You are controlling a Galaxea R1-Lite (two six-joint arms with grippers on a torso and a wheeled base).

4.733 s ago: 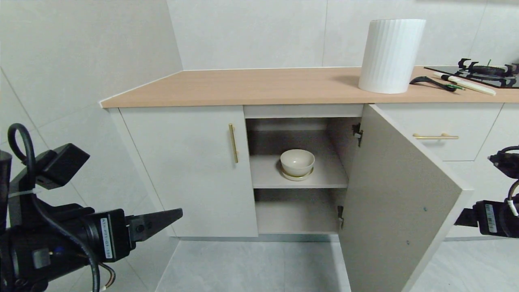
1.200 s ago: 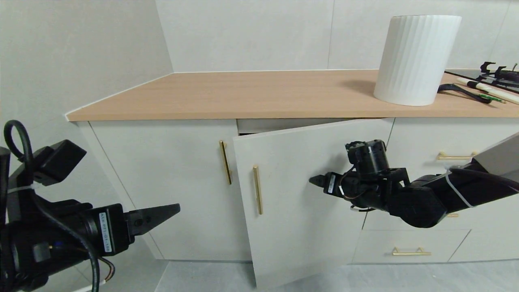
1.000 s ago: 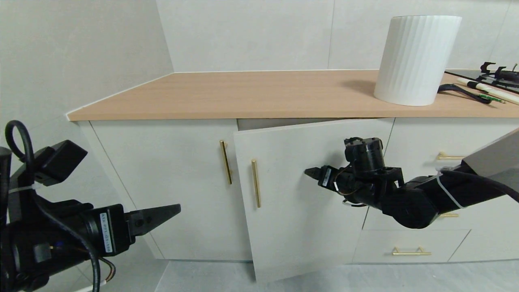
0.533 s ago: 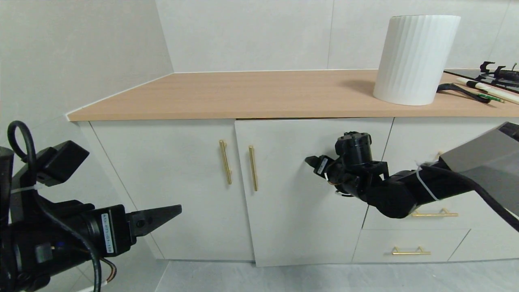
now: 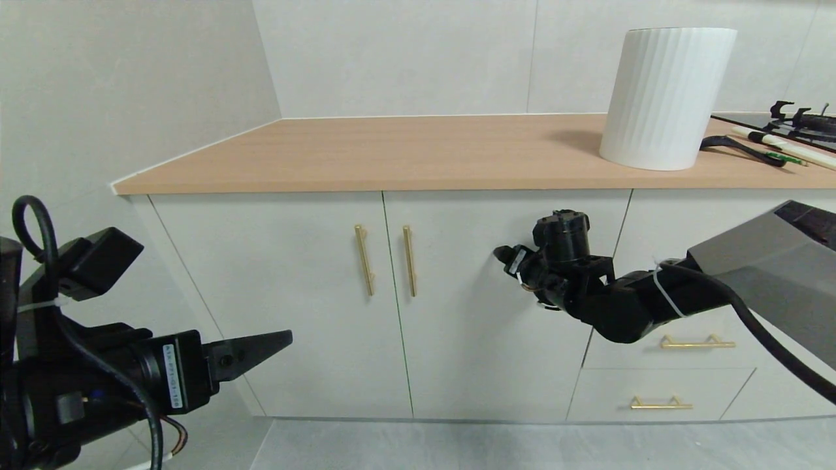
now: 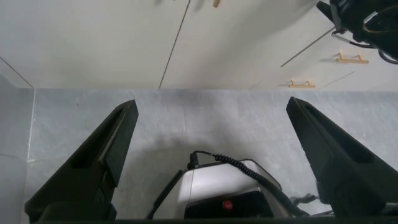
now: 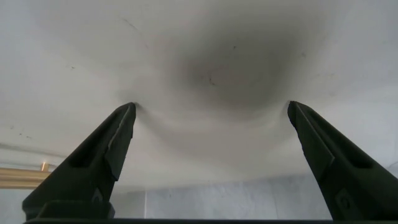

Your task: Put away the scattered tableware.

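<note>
both cupboard doors stood shut and flush under the wooden surface point(image 5: 405, 153), gold bar handles point(image 5: 409, 260) side by side at the seam. right end effector point(image 5: 501, 251) was held at the face of the right-hand cupboard door point(image 5: 496, 339), well right of its handle. its fingers were spread wide in the right wrist view point(image 7: 211, 106), tips right up at the door panel. left end effector point(image 5: 281, 339) hung low at the left, apart from the cupboards. its fingers were also spread wide point(image 6: 211, 104), nothing between them, over grey floor tile point(image 6: 205, 146). a tall white ribbed container point(image 5: 663, 98) stood upright toward the right end of the surface. past it, at the right edge, lay a black-handled utensil point(image 5: 738, 145) and a pale long utensil point(image 5: 777, 145), close together, just before a black stove point(image 5: 803, 121). two drawers with gold handles point(image 5: 692, 341) sat right of the doors.
</note>
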